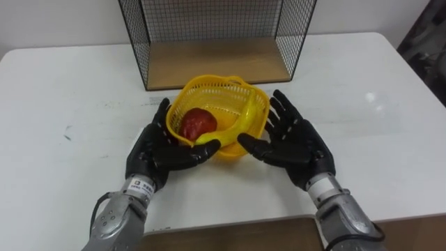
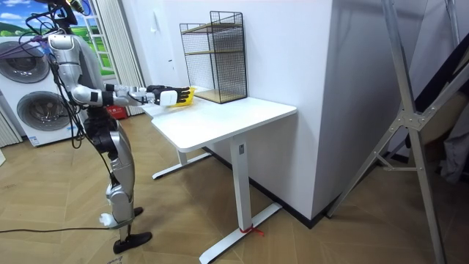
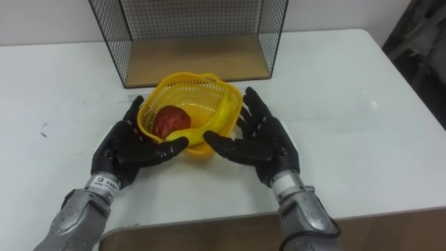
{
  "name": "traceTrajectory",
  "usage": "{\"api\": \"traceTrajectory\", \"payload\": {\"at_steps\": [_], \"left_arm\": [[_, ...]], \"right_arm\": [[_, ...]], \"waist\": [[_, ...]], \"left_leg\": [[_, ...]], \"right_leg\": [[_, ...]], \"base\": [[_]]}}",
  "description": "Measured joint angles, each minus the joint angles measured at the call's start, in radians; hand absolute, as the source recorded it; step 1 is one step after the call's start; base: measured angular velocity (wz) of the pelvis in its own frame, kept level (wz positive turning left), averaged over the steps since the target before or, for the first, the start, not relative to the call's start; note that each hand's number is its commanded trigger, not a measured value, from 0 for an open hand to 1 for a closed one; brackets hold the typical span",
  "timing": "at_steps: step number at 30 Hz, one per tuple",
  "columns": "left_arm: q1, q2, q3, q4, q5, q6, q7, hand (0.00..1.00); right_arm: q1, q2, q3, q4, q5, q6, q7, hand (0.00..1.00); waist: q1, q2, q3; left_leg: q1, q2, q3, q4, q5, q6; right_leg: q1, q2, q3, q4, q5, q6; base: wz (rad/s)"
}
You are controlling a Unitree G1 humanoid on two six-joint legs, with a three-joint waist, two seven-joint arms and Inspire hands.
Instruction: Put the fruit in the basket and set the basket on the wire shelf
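The basket sits on the table just in front of the shelf, holding an apple and a banana. The left hand and right hand flank the basket, fingers straight, palms at its sides.

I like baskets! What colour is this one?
The basket is yellow; the left eye view shows it best.

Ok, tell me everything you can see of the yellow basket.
The yellow basket is round, plastic-looking openwork with a wavy rim, upright on or just above the white table before the wire shelf. It holds a red fruit and a banana. The left robot hand and right robot hand press its sides with straight fingers.
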Motion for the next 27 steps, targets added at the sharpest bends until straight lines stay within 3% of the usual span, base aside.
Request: {"api": "traceTrajectory", "payload": {"at_steps": [18,27], "left_arm": [[0.0,0.012,-0.032,0.009,-0.036,0.0,0.0,0.0],[0.0,0.016,-0.05,0.027,-0.06,-0.005,0.0,0.0]], "right_arm": [[-0.001,-0.011,0.009,0.001,0.021,0.0,-0.02,0.0],[-0.001,-0.012,0.011,0.013,0.021,0.0,-0.02,0.0]], "waist": [[0.0,0.012,-0.0079],[0.001,0.01,-0.0069]], "left_leg": [[0.003,0.0,-0.005,0.001,0.0,0.0],[0.026,0.0,-0.005,-0.007,0.0,0.0]], "right_leg": [[0.002,0.0,0.003,0.001,0.0,0.0],[0.02,0.0,0.002,0.001,0.0,0.0]], "base": [[0.0],[0.0]]}}
